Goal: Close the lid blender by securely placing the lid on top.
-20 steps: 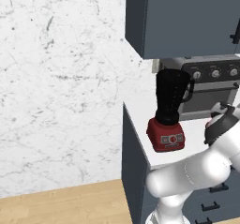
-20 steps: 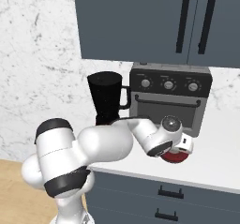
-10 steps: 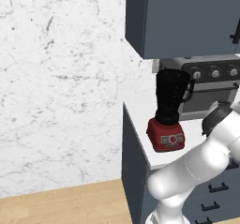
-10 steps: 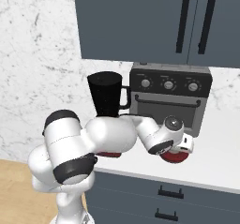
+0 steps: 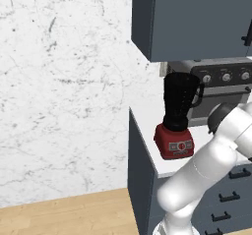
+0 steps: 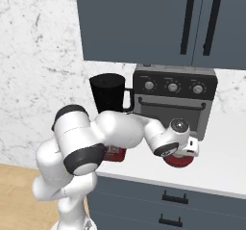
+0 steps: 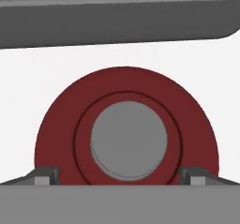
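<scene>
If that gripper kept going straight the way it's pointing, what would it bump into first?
Most likely the lid: in the hand view the gripper points squarely at it, its fingertips spread to either side of the red rim. The white counter lies beneath. The remaining gap is unclear.

Red lid [image 7: 126, 138] flat beside uncapped blender [image 5: 178, 116]

Your arm is reaching forward and bending down toward 4 o'clock in the right base view, wrist pointing at the surface [image 6: 226, 171]. Your tool [image 7: 120, 177] is hanging low, its fingertips [image 7: 46, 176] spread wide at 8 and 4 o'clock of the hand view, gripping nothing.
</scene>
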